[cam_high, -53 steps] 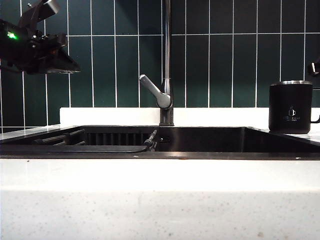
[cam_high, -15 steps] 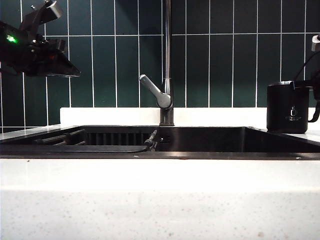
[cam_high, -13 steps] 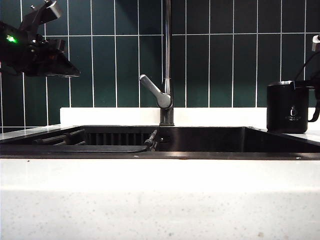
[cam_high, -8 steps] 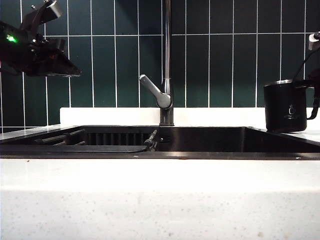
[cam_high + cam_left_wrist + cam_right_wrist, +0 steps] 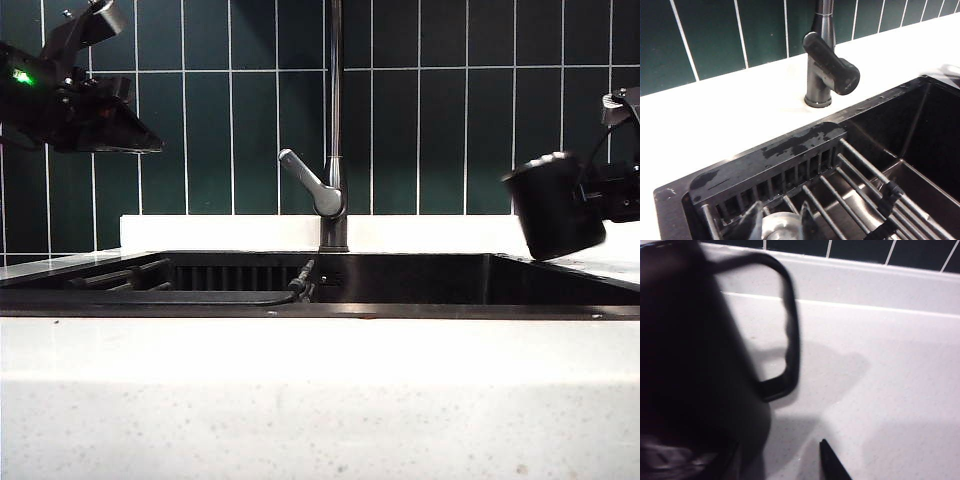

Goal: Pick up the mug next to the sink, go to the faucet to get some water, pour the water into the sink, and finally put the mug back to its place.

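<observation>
Hovering at the far left, high over the left end of the sink [image 5: 450,310], the left end effector [image 5: 145,140] points down and to the right. In the left wrist view its fingers [image 5: 754,224] stand a moderate gap apart and grip nothing. A small green light [image 5: 22,72] glows on that arm. Below it, dark rack bars [image 5: 855,180] lie inside the basin.

At the middle, the faucet [image 5: 335,120] rises as a thin dark pipe from the far rim and runs out of the top of the picture, so its spout is hidden. Its grey lever handle [image 5: 308,180] angles up and to the left.

At the right, the mug [image 5: 555,205] sits just above the white speckled worktop [image 5: 300,400] beside the sink's right end. It is blurred and tilted, its long axis leaning so the metal rim faces up and left. Whether its base touches the worktop is unclear.

The right end effector [image 5: 598,195] is at the mug's right, on the handle side. In the right wrist view the mug's body and looped handle [image 5: 787,340] fill the left half of the picture, with one dark finger [image 5: 832,467] showing. Whether the jaws clamp the mug or stand wide cannot be told.

By my judgement the right arm is far nearer, and the faucet lies well to the mug's left.

No logo, brand or writing can be read.
</observation>
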`<action>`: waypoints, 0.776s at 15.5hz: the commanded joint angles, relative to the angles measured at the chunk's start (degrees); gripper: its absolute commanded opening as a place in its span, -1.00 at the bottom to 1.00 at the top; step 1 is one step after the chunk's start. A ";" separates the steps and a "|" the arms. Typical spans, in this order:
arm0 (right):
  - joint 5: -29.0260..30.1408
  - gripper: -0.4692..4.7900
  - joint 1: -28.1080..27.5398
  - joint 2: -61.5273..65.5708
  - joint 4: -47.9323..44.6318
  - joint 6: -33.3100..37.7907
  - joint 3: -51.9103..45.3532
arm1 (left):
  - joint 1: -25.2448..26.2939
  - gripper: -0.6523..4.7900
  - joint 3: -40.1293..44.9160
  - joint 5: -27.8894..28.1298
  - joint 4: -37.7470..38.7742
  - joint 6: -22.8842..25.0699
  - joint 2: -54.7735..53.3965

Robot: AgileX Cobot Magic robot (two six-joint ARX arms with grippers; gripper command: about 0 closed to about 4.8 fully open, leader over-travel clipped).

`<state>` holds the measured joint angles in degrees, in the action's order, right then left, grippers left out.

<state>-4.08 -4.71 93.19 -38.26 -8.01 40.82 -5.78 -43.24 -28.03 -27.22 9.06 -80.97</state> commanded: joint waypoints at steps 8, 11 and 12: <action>-2.29 -0.01 -5.60 0.55 -7.45 -0.46 0.37 | 0.00 -0.42 -0.22 -0.22 -0.72 0.83 0.24; 8.31 -0.01 -8.72 3.06 -6.71 0.46 2.91 | 0.00 -0.42 -0.22 -0.26 -0.70 1.07 0.24; 10.40 -0.02 -9.35 3.56 -6.36 0.48 3.65 | 0.00 -0.42 -0.22 -0.26 -0.72 1.07 0.24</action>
<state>3.05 -13.39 96.53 -44.10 -7.38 43.40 -5.78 -43.24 -28.05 -27.22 9.65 -80.97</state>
